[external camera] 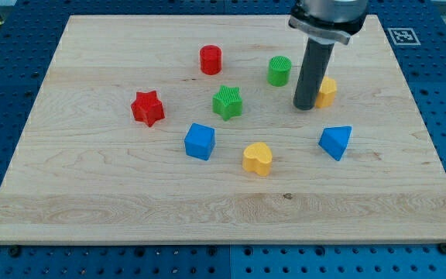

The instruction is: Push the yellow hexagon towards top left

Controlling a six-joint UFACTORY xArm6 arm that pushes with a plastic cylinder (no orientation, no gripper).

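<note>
The yellow hexagon [327, 91] lies right of the board's middle, partly hidden behind my rod. My tip [305, 107] rests on the board just left of the hexagon, touching or nearly touching its left side. The green cylinder [279, 70] stands a little up and left of the tip.
A green star [228, 102], red cylinder [210, 60] and red star [148, 108] lie to the left. A blue cube [200, 142], yellow heart [258, 158] and blue triangle [336, 142] lie lower down. The wooden board [91, 194] is edged by blue pegboard.
</note>
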